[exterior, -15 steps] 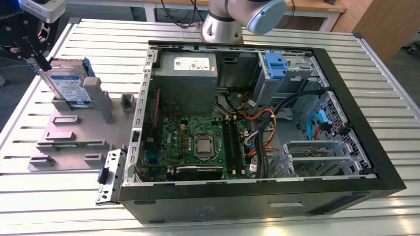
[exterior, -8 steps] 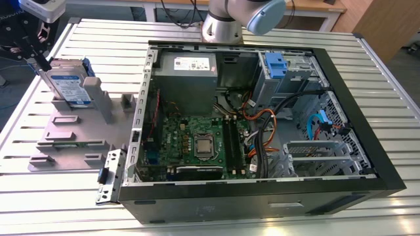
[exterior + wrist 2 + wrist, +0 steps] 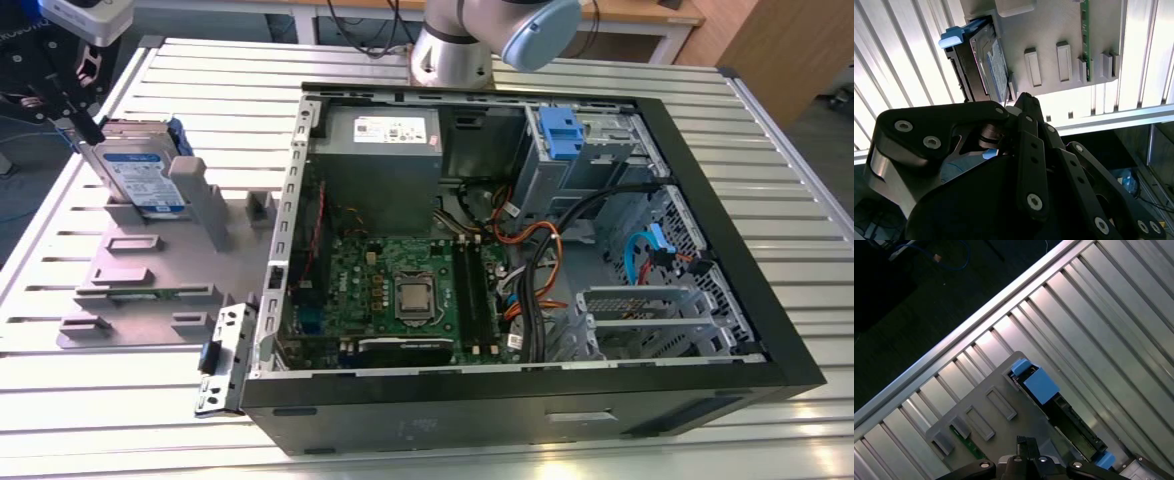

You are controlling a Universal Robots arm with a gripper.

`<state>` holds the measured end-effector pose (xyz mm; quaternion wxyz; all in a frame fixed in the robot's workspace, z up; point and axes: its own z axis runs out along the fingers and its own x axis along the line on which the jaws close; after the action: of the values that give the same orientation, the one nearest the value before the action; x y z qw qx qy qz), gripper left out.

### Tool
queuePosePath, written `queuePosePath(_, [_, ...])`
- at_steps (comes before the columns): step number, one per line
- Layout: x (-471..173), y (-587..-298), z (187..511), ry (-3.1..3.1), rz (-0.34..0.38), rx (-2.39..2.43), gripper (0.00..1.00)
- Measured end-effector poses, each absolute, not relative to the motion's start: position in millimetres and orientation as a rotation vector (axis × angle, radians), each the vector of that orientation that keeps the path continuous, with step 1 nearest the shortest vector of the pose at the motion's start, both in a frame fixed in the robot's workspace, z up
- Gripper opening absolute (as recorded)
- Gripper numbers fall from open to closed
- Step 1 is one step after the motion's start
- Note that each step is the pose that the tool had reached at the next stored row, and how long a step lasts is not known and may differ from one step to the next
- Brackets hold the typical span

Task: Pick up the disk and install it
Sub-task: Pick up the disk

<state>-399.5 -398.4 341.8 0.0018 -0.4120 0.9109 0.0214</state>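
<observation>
Ribbed aluminium table [image 3: 200,80] carries all items.

Nearest the wrist cameras, the gripper [image 3: 1024,100] is held at the upper edge of the disk [image 3: 994,65]. Whether it is spread, closed or pinching the disk cannot be told, and contact is not confirmed. In the exterior view the gripper [image 3: 78,118] is seen at the far corner on that view's left.

The disk [image 3: 140,165] is stood on edge in a slot of a grey holder tray [image 3: 147,270], label face outward, with its blue side bracket [image 3: 1039,385] fitted. It is judged not yet lifted. Pick-up is at most at the approach or grasp stage, and installation is judged wholly outstanding.

The holder tray is also seen to hold a small green circuit strip [image 3: 150,293]; its other slots appear unfilled.

Beyond the tray, on the exterior view's right, an open computer case [image 3: 534,420] is laid on its side. A motherboard [image 3: 414,290], a grey power supply [image 3: 380,150] and loose cables [image 3: 534,250] are contained in it. A blue latch [image 3: 561,130] is noted at the far drive bay, where no disk is seen.
</observation>
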Motion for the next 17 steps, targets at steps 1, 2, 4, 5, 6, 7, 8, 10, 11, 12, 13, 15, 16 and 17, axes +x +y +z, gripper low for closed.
queuePosePath(1, [-399.6,-398.3,341.8,2.858,0.067,-1.294,0.11])
queuePosePath(2, [-399.6,-398.3,341.8,2.858,0.067,-1.295,0.11])
queuePosePath(4, [-399.5,-398.4,341.8,2.857,0.067,-1.296,0.11])
queuePosePath(5, [-399.6,-398.4,341.8,2.857,0.067,-1.297,0.11])
queuePosePath(6, [-399.6,-398.4,341.8,2.857,0.067,-1.298,0.11])
queuePosePath(7, [-399.6,-398.3,341.8,2.856,0.067,-1.299,0.11])
queuePosePath(8, [-399.6,-398.3,341.8,2.856,0.067,-1.299,0.11])
queuePosePath(10, [-399.6,-398.3,341.8,2.855,0.067,-1.301,0.11])
queuePosePath(11, [-399.6,-398.4,341.8,2.855,0.067,-1.302,0.11])
queuePosePath(12, [-399.6,-398.4,341.8,2.854,0.067,-1.303,0.11])
queuePosePath(13, [-399.6,-398.4,341.8,2.854,0.067,-1.304,0.11])
queuePosePath(15, [-399.5,-398.4,341.8,2.853,0.067,-1.305,0.11])
queuePosePath(16, [-399.5,-398.4,341.8,2.853,0.067,-1.306,0.11])
queuePosePath(17, [-399.6,-398.4,341.8,2.852,0.067,-1.307,0.11])
